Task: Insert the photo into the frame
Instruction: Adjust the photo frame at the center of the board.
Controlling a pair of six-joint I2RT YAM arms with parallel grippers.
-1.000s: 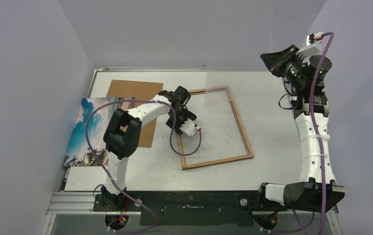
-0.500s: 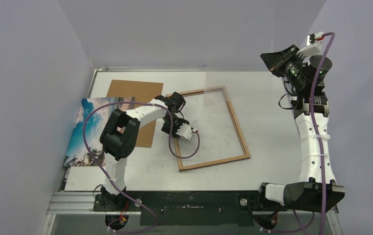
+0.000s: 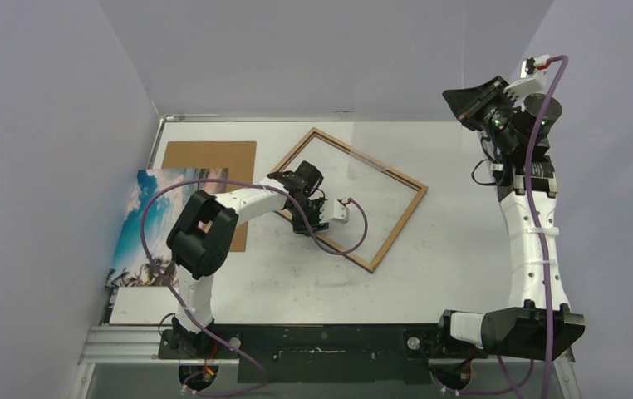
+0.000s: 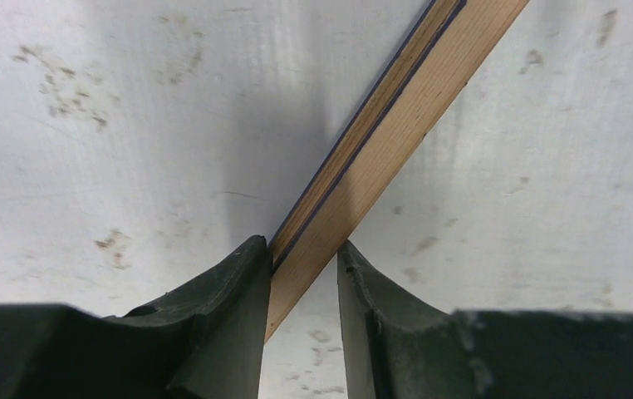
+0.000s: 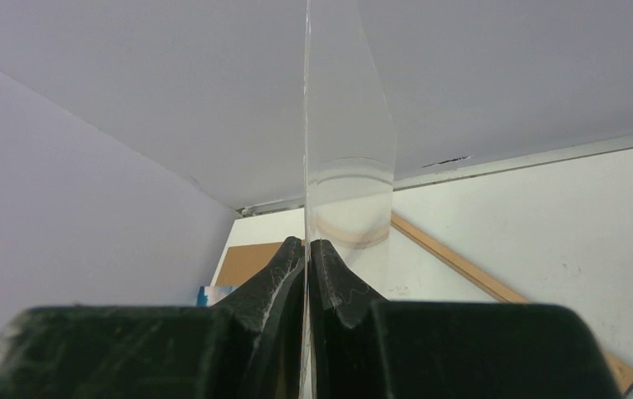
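- At table [image 3: 463, 241] centre: left hand [image 4: 301, 266] narrowed round frame [image 3: 350, 198] rail, back up – positioning step.
- Right hand [image 5: 306, 249] shut on clear pane [image 5: 346, 166], held aloft.
- Next, prob.: fetch photo [image 3: 159, 218] w/ left.

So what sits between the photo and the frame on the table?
The brown board lies between the photo and the frame, with the left arm reaching over its near part; the top view shows this.

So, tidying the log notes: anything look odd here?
Yes: the right claw, raised off the table, pinches a clear thin sheet, while the wooden rectangular frame lies skewed diagonally, one rail between the left claw's fingers.
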